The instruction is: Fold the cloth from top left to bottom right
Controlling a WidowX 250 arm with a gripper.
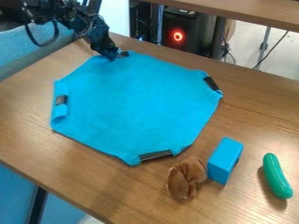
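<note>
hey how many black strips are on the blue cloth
4: a strip at the cloth's left, one at right, one at bottom, one at top by the gripper.

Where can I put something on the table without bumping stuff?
The table is bare right of the cloth, above the green cucumber. There's another bare strip between the cloth's lower-left edge and the table's front edge. It's crowded where the brown toy and blue block sit together, and by the gripper at the cloth's top.

No legible text, labels, brands, numbers or signs are showing on anything in view.
</note>
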